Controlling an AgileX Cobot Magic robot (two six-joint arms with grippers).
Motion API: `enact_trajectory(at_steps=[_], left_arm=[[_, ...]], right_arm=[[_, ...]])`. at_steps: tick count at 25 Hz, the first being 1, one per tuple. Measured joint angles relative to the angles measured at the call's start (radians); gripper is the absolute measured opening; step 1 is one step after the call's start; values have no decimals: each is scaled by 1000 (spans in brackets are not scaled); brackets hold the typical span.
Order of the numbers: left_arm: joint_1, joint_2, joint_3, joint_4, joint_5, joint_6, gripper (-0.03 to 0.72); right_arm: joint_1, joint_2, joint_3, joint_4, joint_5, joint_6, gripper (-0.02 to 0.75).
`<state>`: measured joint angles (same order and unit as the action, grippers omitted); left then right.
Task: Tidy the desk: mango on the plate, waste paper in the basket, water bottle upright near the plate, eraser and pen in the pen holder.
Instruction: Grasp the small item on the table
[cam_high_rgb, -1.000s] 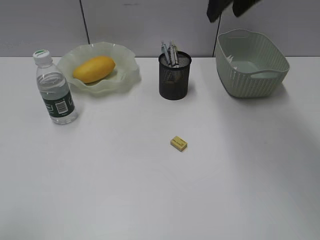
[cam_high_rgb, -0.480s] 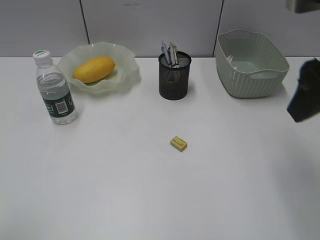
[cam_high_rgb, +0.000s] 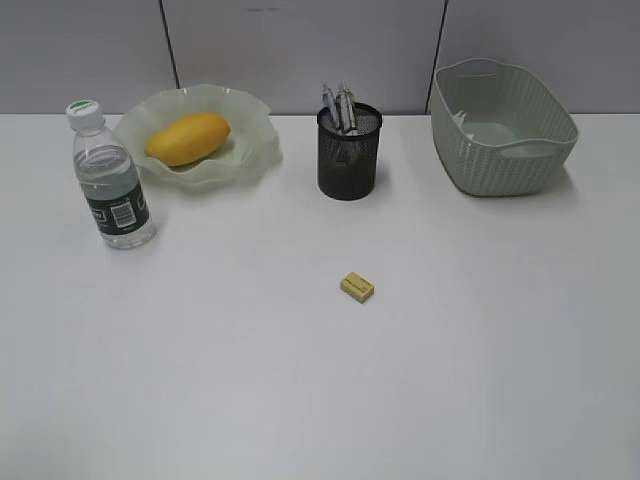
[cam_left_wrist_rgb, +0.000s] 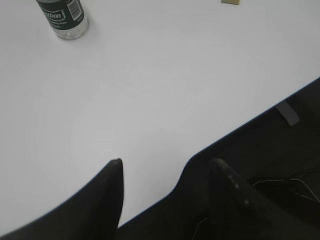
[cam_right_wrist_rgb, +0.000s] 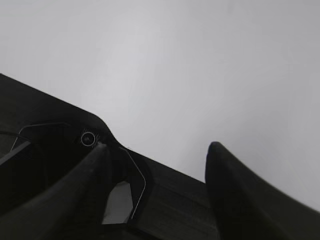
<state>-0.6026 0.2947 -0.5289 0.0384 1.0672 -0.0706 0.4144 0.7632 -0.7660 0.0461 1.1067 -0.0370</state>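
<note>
The yellow-orange mango (cam_high_rgb: 188, 137) lies in the wavy green plate (cam_high_rgb: 255, 152) at the back left. The water bottle (cam_high_rgb: 108, 177) stands upright just left of the plate; its base (cam_left_wrist_rgb: 63, 16) shows in the left wrist view. Pens (cam_high_rgb: 340, 106) stick out of the black mesh pen holder (cam_high_rgb: 349, 152). A yellow eraser (cam_high_rgb: 357, 287) lies alone mid-desk; its edge (cam_left_wrist_rgb: 230, 2) peeks in at the top of the left wrist view. The basket (cam_high_rgb: 503, 128) sits back right, and the waste paper is inside it. My left gripper (cam_left_wrist_rgb: 166, 162) and right gripper (cam_right_wrist_rgb: 157, 146) are open and empty over the desk's front edge.
The white desk (cam_high_rgb: 300, 380) ends at a grey wall behind. Both wrist views show the desk's front edge with dark floor and robot base below it. Neither arm appears in the exterior view.
The right arm has left the exterior view: it was above the basket, then swung down along the right edge, and is now gone. Objects on the desk have not moved.
</note>
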Motion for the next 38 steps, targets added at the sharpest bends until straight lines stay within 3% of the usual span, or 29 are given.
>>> enact_trajectory(at_steps=[13,21,24,29,38], left_arm=[[0,0,0,0,0,0,412],[0,0,-16,-2,-32,0,415],[0,20,-54,-3,-103,0,448],[0,199,-140,-2,-152,0,494],[0,768,-419,-38,-173,0,498]], right_arm=[[0,-404,176,0,-10,1,477],[0,-440,217,0,-10,2,477],[0,-440,217,0,-10,2,477],[0,-440,217,0,-10,2,477],[0,-440,217,0,-10,2,477]])
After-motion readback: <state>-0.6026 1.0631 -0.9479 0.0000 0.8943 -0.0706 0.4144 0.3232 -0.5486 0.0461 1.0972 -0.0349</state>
